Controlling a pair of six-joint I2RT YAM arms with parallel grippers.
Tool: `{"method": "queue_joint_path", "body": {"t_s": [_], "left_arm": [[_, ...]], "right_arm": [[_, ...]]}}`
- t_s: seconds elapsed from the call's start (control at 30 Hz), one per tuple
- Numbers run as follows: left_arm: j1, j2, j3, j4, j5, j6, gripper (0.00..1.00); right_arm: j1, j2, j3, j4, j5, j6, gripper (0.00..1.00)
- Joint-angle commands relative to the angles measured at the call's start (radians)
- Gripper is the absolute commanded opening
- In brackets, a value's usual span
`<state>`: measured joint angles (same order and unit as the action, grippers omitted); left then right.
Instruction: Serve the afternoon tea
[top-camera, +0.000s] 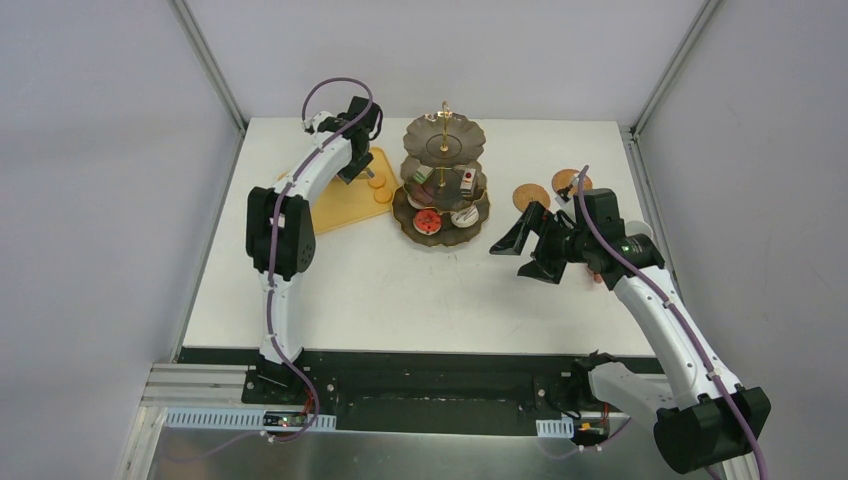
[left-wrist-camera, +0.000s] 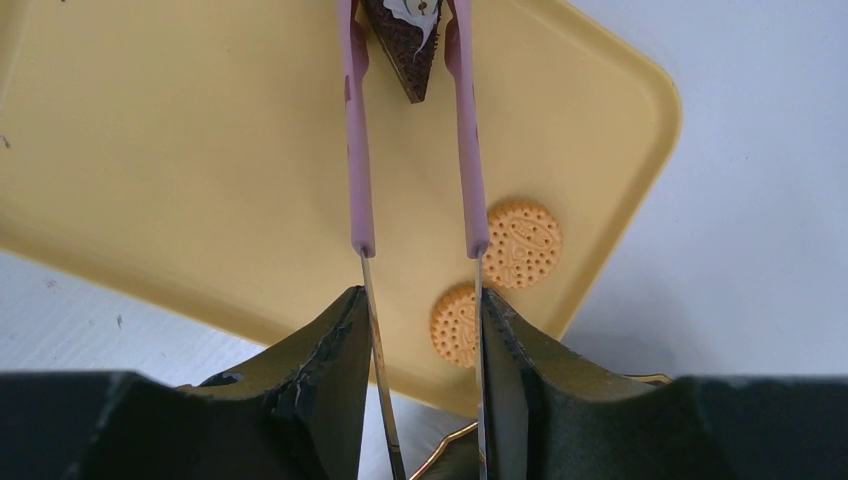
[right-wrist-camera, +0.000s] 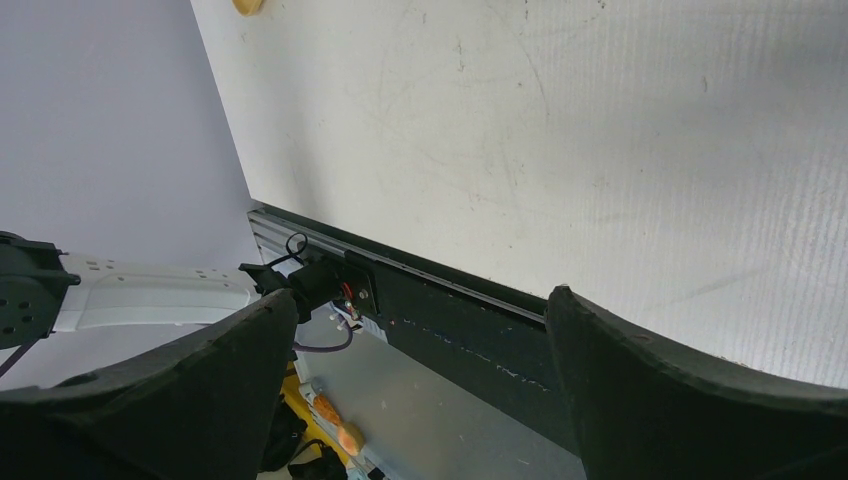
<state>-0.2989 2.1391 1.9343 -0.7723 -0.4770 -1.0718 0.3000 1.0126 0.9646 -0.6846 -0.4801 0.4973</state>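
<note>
With several cakes already on the stand (top-camera: 441, 185), the left gripper (left-wrist-camera: 420, 310) squeezes pink tongs (left-wrist-camera: 357, 150) pinching a chocolate slice (left-wrist-camera: 408, 40) above the yellow tray (left-wrist-camera: 180, 150), two orange cookies (left-wrist-camera: 520, 243) are unserved, and the right gripper (top-camera: 530, 245) hangs spread, empty, near the bare coasters (top-camera: 531, 196).

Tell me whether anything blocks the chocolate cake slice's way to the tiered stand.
Nothing visible does. The chocolate cake slice, in the tongs, is over the yellow tray; only two flat orange cookies lie between it and the tiered stand.

white table (top-camera: 400, 300) — grey walls (top-camera: 100, 150)
</note>
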Motion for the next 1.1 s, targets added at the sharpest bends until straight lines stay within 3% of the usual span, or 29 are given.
{"method": "queue_joint_path", "body": {"t_s": [0.0,0.23,0.43,0.57,0.83,0.93,1.07], "left_arm": [[0.014,-0.017,0.043,-0.025,-0.033,0.027,0.27],[0.014,-0.117,-0.013,-0.024,-0.073,0.118,0.19],[0.014,-0.309,-0.181,0.018,-0.084,0.275,0.15],[0.016,-0.520,-0.358,0.047,-0.077,0.389,0.15],[0.035,-0.998,-0.695,0.051,0.042,0.745,0.17],[0.035,-1.118,-0.727,-0.018,0.148,0.781,0.17],[0.035,-1.156,-0.668,-0.132,0.273,0.724,0.18]], "right_arm": [[0.007,-0.004,-0.003,0.023,-0.009,0.003,0.99],[0.006,-0.007,0.009,0.023,-0.008,0.002,0.99],[0.006,-0.022,0.008,0.017,-0.001,0.001,0.99],[0.004,-0.023,0.009,0.018,0.003,0.001,0.99],[0.003,-0.036,-0.003,0.018,0.000,0.006,0.99],[0.003,-0.038,-0.012,0.018,-0.003,0.007,0.99],[0.003,-0.033,-0.010,0.017,-0.002,0.006,0.99]]}}
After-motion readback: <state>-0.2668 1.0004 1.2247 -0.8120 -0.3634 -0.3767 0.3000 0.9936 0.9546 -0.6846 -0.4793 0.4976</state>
